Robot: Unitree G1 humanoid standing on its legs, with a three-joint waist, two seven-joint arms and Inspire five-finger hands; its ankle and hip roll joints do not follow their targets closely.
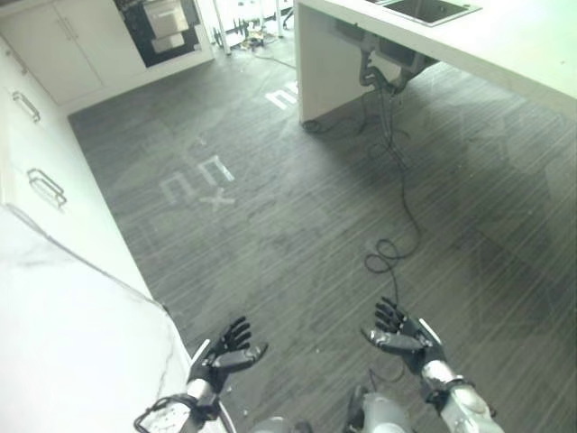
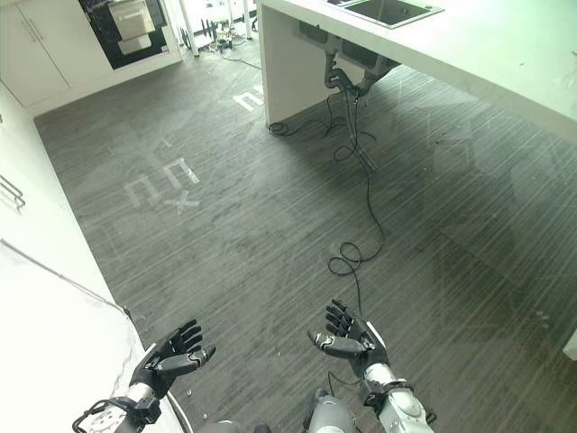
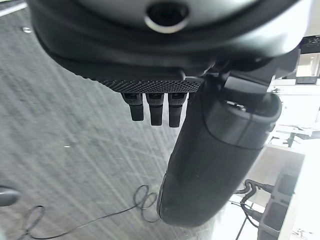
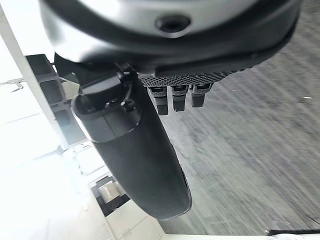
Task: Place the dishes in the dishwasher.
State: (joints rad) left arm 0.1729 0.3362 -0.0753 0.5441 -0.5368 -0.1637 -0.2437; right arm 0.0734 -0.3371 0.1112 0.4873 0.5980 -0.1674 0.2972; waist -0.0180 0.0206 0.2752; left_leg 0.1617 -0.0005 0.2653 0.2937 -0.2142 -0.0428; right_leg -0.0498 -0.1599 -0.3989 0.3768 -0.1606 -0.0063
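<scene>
Hovering over the grey floor, the left hand and right hand are both held palm-inward with fingers spread and relaxed, holding nothing. A white worktop lies just beside the left hand. Well apart, past the hands, an island worktop carries a sink. White cabinets line the far wall. I cannot tell where any dishes or dishwasher are.
</scene>
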